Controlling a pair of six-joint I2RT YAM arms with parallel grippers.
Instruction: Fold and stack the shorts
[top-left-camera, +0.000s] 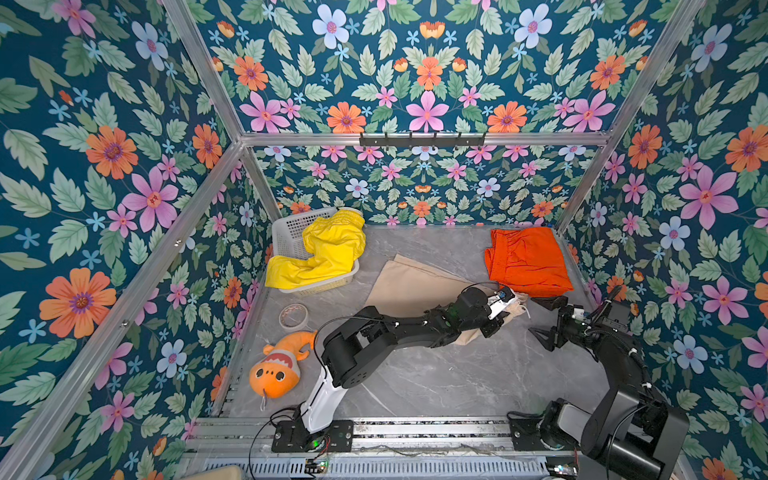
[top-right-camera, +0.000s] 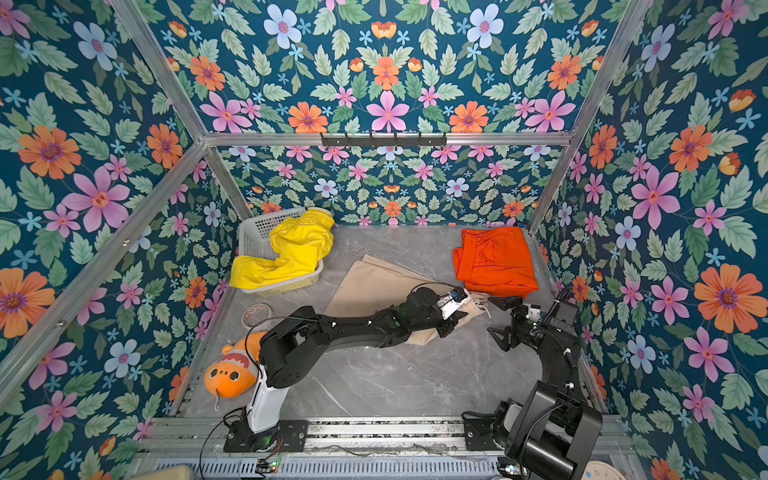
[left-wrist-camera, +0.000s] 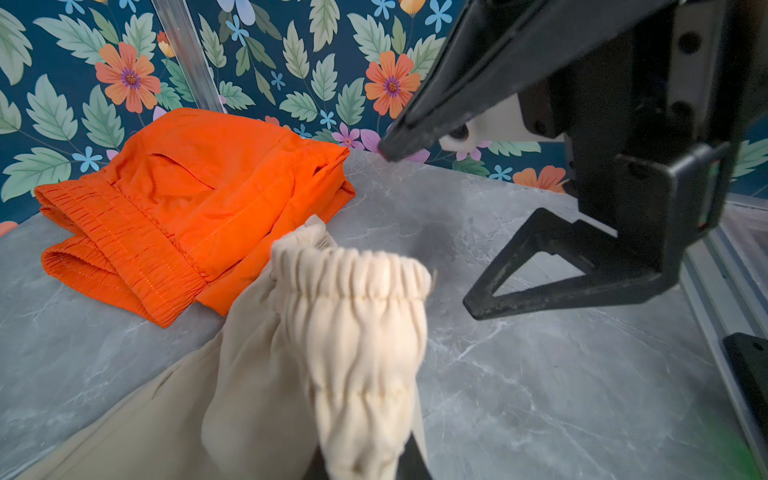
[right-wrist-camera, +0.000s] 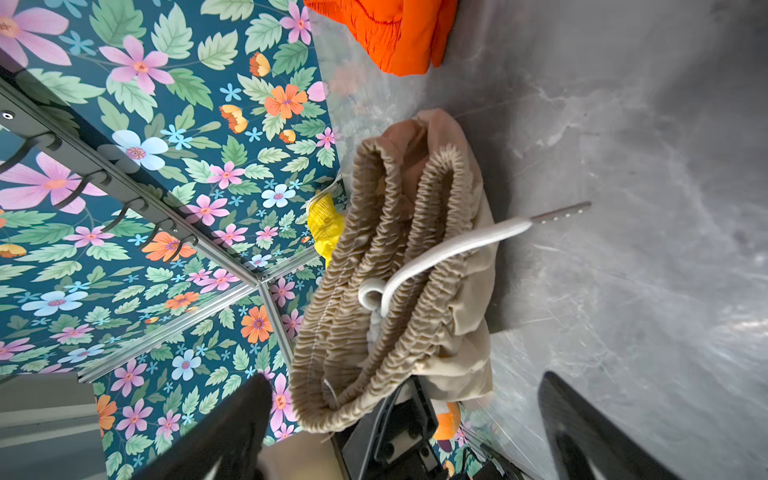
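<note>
Shorts of beige cloth with a gathered elastic waistband (top-left-camera: 411, 282) lie spread on the grey marble-patterned tabletop (top-left-camera: 457, 374) near its middle, their legs pointing toward the white perforated plastic basket (top-left-camera: 291, 232). The left gripper (top-left-camera: 514, 305) reaches across the middle and is clamped narrow on the bunched waistband end, holding it up off the surface. The wrist views show the ruffled band doubled on itself, with a white drawstring (right-wrist-camera: 449, 245) hanging out of it. The right gripper (top-left-camera: 533, 314) hovers just beside that waistband with its black jaws spread wide and nothing between them. Folded bright orange shorts (top-left-camera: 525, 259) lie in the far right corner, close beside the raised beige waistband; whether the two touch cannot be told. Bright yellow shorts (top-left-camera: 328, 253) are draped over the basket at the far left, one leg hanging over its rim. An orange plush fish toy (top-left-camera: 276, 368) lies at the near left beside the left arm's base, and a roll of clear tape (top-left-camera: 293, 316) lies between it and the basket.
</note>
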